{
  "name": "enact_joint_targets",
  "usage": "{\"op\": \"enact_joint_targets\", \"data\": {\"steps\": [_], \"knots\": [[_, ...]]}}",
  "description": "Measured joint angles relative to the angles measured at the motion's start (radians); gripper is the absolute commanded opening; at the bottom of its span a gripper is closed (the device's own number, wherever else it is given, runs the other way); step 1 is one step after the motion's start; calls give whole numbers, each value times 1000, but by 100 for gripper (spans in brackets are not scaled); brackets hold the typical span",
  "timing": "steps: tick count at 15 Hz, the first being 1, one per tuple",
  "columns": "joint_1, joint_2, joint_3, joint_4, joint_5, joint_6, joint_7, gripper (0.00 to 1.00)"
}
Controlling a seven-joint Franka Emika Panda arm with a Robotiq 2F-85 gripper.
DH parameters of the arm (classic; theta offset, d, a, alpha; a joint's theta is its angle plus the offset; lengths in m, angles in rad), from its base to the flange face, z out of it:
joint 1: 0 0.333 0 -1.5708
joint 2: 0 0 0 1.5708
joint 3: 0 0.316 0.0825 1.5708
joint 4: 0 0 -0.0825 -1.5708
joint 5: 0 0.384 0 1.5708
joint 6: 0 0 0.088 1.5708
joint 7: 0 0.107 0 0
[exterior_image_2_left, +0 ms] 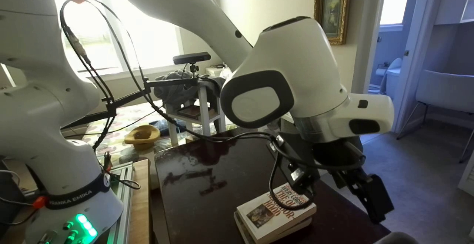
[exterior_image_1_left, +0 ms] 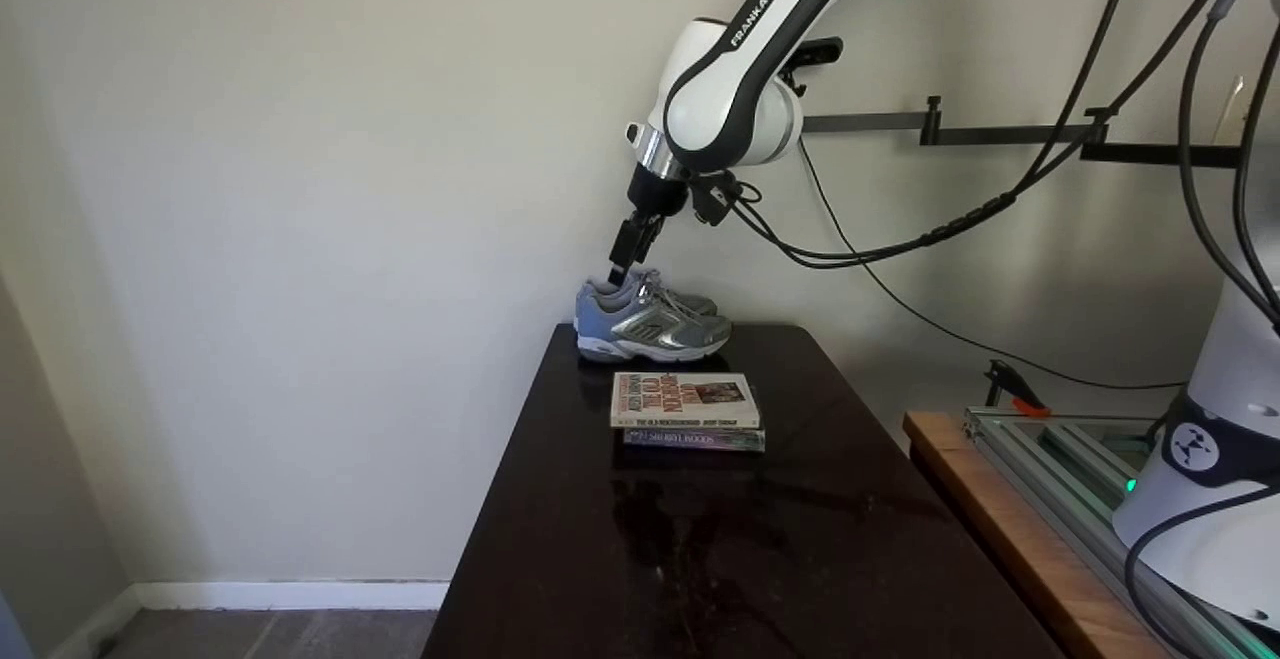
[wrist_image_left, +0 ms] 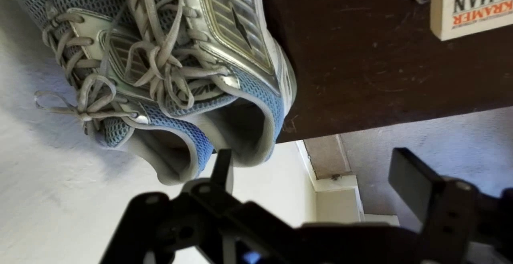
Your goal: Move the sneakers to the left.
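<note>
Your hand is spread wide, holding nothing: in the wrist view one finger lines up with the gap between the heels of the shoes, the other stands well apart on the outer side. Whether the first touches a heel, I can't tell; if it is off-line as you advance, it could jam against one. Closing this way would probably take one shoe and leave its partner. The pair stands side by side at the end of the table, near the wall, so an outward nudge might tip one off. Nearby lie two stacked books; if left means towards them, a low drag could ram the stack.
</note>
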Motion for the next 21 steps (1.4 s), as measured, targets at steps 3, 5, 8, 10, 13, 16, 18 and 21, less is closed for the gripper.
{"op": "enact_joint_targets", "data": {"steps": [3, 5, 8, 10, 13, 16, 18, 21], "knots": [[3, 50, -21, 40, 1, -2, -2, 100], [-8, 79, -10, 66, 9, -9, -17, 100], [-27, 115, 30, 94, 45, -15, -58, 100], [-34, 134, 49, 107, 47, -15, -68, 100], [-33, 158, 53, 122, 46, -15, -76, 100], [-34, 178, 52, 137, 45, -14, -81, 100], [-34, 190, 52, 148, 44, -14, -85, 100], [-34, 207, 50, 161, 41, -14, -89, 100]]}}
